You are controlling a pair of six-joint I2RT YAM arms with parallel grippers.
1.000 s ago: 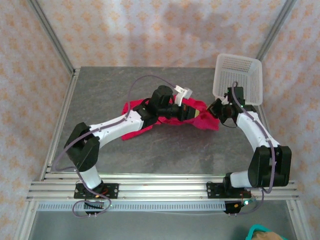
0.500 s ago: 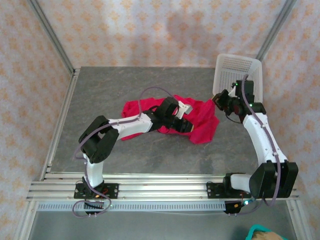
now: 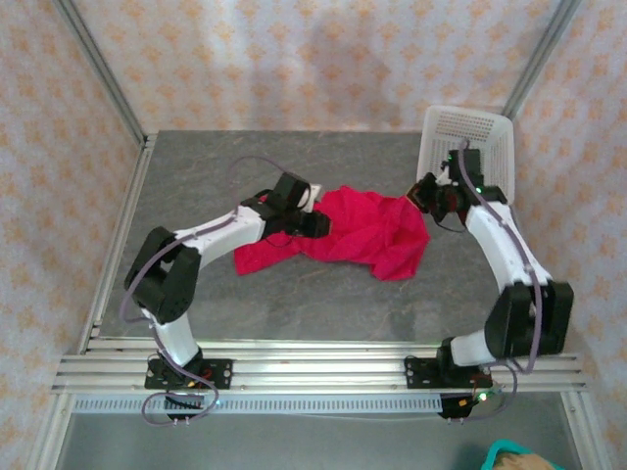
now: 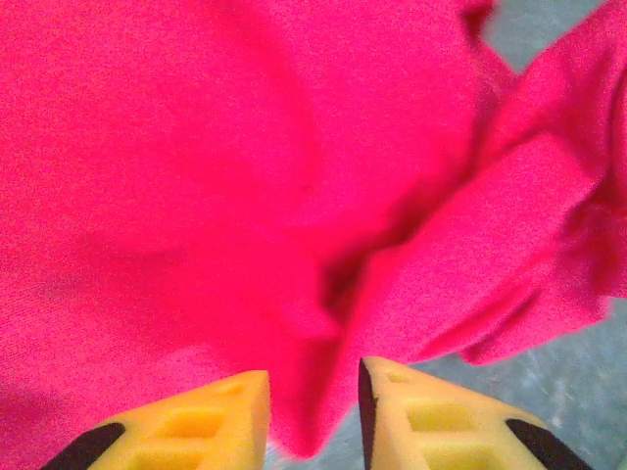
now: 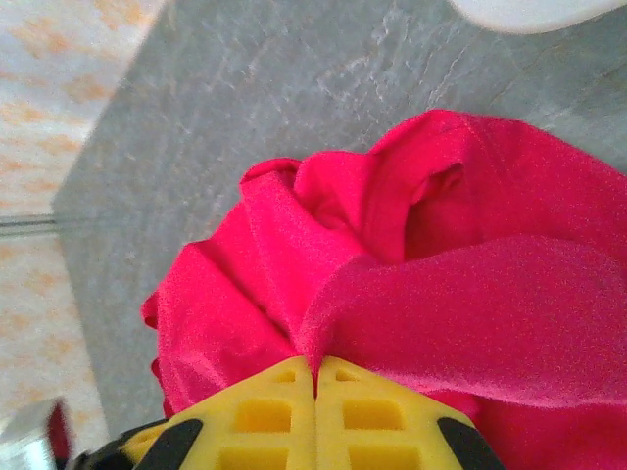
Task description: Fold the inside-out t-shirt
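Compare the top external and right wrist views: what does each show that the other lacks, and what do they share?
Top external: the left arm and right arm whole, the left gripper at the t-shirt, the garment's full crumpled spread. Right wrist: the right gripper, yellow fingers shut together on a fabric fold. Shared: the red-pink t-shirt on the grey table.

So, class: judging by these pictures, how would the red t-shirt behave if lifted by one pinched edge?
Probably floppy: the t-shirt lies in soft crumpled folds, so it would likely drape rather than hold shape. Likely light: the right gripper pinches it by one thin fold. Pushed across the table, it would probably bunch up.
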